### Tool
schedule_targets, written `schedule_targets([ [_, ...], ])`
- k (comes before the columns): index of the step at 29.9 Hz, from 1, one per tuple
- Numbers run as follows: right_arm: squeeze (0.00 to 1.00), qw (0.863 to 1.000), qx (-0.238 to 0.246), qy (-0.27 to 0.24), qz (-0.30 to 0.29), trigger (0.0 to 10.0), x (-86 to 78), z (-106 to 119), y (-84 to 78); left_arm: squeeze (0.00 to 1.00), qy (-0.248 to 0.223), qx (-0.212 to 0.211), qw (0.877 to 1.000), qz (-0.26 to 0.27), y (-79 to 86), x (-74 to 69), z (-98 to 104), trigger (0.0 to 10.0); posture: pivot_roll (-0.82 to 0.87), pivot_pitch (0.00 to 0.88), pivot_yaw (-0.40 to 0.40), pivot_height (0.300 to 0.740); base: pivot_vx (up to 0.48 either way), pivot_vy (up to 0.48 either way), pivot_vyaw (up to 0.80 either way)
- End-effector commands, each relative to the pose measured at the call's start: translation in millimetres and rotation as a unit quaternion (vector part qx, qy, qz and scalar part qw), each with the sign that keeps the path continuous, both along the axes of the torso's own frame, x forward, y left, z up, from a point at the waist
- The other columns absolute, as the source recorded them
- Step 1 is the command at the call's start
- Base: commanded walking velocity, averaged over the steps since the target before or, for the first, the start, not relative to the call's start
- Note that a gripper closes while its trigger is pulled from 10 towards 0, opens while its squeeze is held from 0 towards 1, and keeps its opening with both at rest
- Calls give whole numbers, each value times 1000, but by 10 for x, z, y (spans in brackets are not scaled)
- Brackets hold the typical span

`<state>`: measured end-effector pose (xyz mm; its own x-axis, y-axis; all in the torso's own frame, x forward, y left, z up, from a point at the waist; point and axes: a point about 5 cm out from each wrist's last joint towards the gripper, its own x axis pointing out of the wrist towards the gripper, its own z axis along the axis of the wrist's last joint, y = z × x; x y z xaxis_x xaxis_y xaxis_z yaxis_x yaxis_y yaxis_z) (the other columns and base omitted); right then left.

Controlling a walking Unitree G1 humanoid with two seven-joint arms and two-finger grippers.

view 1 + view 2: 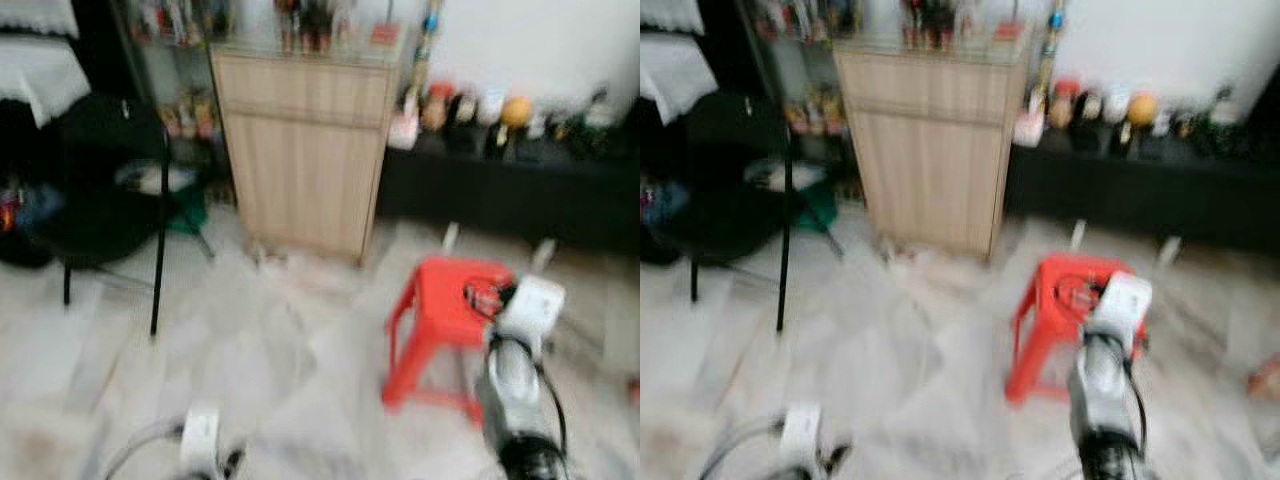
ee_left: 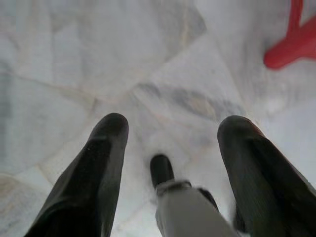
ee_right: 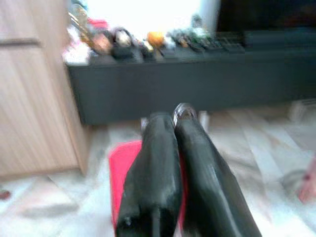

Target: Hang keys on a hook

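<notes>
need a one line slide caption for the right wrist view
Right gripper with fingers pressed together, held over a red stool, facing a low black cabinet beside a wooden cabinet.

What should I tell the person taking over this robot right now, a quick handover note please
Right pincer: fingers pressed together, raised out front over the red stool; something shiny shows at the tips, but the blur hides whether it is the keys.
Left pincer: open, hanging low, pointed at the marble floor, holding nothing.
Surroundings: wooden cabinet ahead, black low shelf with small items to its right, black chair on the left.
Done: nothing that can be confirmed; the head views are blurred.
Left: confirm the keys, find a hook, hang them.
</notes>
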<state>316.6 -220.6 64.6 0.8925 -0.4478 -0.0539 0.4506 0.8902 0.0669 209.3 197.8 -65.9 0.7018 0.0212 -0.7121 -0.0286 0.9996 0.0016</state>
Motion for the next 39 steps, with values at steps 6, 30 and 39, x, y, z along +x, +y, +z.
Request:
schedule_targets([
  [6, 0, 1000, -5, 1, 11, 10000, 66, 38, 55, 0, 7, 1, 1000, -3, -24, -5, -11, 10000, 20, 0, -39, 740, 0, -459, 0],
  [30, 0, 1000, 0, -14, -27, 10000, 41, 57, 10, 0, 18, 11, 1000, -20, 40, -61, -32, 10000, 0, 0, 7, 740, 0, -480, 0],
  [39, 0, 1000, 4, -5, -15, 10000, 68, 40, 94, 0, 19, 9, 1000, -10, 40, -81, -43, 10000, 23, 0, -8, 740, 0, -426, 0],
])
